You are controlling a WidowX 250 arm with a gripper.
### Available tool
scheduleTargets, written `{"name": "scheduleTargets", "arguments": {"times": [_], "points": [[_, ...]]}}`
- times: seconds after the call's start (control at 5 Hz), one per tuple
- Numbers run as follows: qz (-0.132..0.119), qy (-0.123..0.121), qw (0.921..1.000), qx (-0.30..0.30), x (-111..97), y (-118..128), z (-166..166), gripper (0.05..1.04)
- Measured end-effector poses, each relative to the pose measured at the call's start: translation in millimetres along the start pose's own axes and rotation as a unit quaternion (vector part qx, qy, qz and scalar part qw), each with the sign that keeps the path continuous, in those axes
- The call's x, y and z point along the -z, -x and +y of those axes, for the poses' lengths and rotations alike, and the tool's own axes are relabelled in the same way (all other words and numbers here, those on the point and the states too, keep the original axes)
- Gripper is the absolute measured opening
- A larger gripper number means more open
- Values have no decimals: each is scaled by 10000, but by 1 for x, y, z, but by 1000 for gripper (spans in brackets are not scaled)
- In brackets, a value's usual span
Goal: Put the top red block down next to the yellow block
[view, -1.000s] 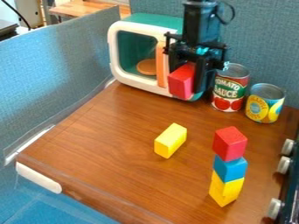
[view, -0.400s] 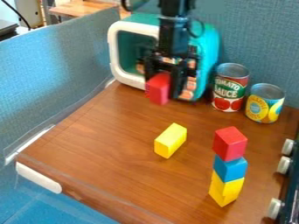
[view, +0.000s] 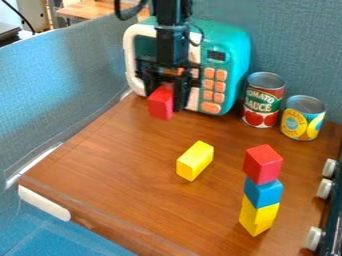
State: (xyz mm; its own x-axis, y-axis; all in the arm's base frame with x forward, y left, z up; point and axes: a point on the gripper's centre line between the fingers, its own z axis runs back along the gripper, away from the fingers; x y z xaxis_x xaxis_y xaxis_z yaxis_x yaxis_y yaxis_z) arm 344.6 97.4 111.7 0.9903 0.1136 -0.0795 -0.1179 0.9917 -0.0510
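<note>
Back wall: blue, woven-looking panel (view: 294, 45) stood behind the claw (view: 163, 102).
Side wall: matching blue partition (view: 60, 95) ran along the view's left of the claw.
Counter: brown wood-grain counter (view: 120, 175) spread below and in front of the claw.
Room beyond: light wooden table (view: 90, 9), past the partition, up and left of the claw.
Light: pale sheen lay on the partition, left of the claw.

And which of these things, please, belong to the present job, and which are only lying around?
For the job:
- gripper
- red block it holds
- lone yellow block, probably the one meant

Only there:
- red, blue and yellow stack
- toy microwave
- tomato can
- pineapple can
</note>
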Motion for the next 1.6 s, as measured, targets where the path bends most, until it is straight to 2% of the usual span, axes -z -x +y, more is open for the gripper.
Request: {"name": "scheduleTargets", "arguments": {"times": [0.2,0.4,0.8,1.0,1.2,1.4,1.6], "points": [[44,-71,10000,-34,23,-5,4,611],[-73,-209,9997,-90,38,-5,3,611],[-496,-656,9964,-212,64,-10,0,611],[-442,-618,9958,-503,70,-10,12,611],[-372,-454,9937,-957,69,-5,31,611],[-216,-276,9924,-1181,74,0,37,683],[-150,-248,9925,-1187,70,-3,38,974]]}}
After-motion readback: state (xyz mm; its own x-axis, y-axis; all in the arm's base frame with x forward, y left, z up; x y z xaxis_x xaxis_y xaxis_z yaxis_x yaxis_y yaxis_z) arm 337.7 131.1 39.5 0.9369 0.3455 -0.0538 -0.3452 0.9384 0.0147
